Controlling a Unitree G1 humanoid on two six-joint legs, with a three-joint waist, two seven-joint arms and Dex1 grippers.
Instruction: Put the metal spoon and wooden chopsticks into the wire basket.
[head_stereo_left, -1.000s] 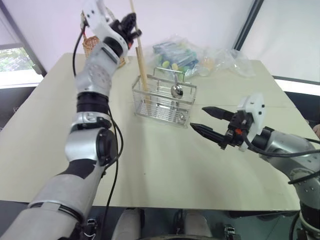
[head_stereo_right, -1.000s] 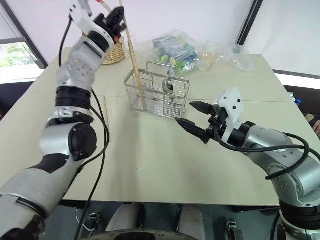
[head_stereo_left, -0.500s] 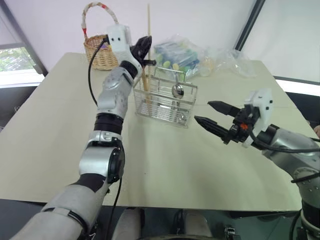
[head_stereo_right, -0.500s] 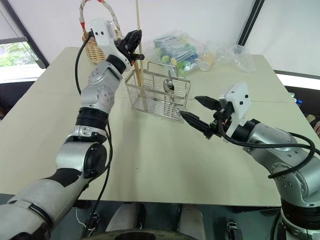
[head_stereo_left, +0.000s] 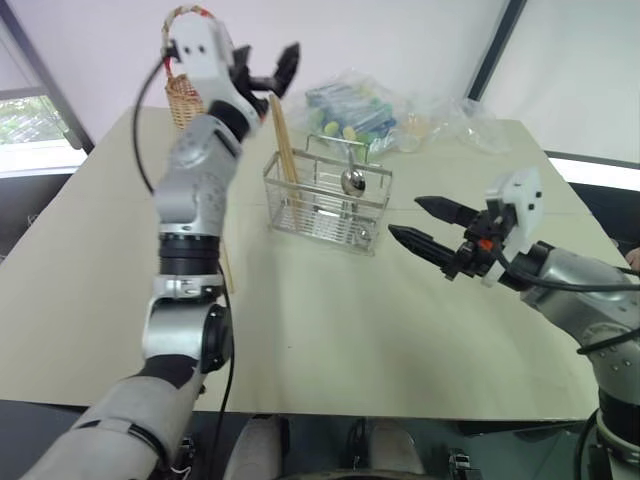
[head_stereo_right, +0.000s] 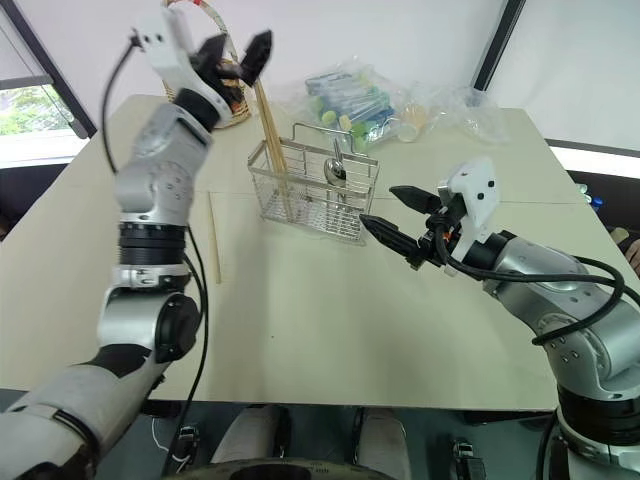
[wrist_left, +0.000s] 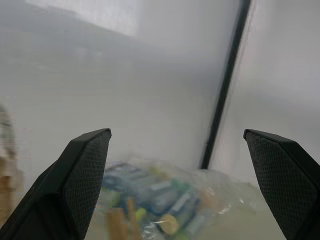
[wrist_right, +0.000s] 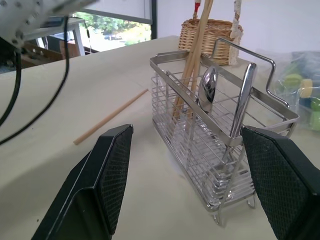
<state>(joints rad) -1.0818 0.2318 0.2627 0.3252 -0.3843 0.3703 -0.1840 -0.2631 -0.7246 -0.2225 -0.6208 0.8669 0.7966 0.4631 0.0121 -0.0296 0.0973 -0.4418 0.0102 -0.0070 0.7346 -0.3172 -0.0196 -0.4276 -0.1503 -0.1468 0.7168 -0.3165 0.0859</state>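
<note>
1. The wire basket (head_stereo_left: 327, 204) stands upright on the pale bench (head_stereo_left: 330, 330), toward its far middle.
2. Wooden chopsticks (head_stereo_left: 283, 140) lean in the basket's left compartment, their tops rising well above the rim.
3. The metal spoon (head_stereo_left: 353, 181) stands in the next compartment, bowl up.
4. One more chopstick (head_stereo_right: 215, 249) lies flat on the bench, left of the basket.
5. A wicker basket (head_stereo_right: 232, 100) sits at the far left; clear bags of packets (head_stereo_left: 362, 112) lie behind the wire basket.
6. The left pincer (head_stereo_left: 268, 66) hangs above the chopsticks, fingers spread wide, empty.
7. The right pincer (head_stereo_left: 423, 224) hovers right of the basket, fingers apart, empty.
8. White walls stand behind the bench.
</note>
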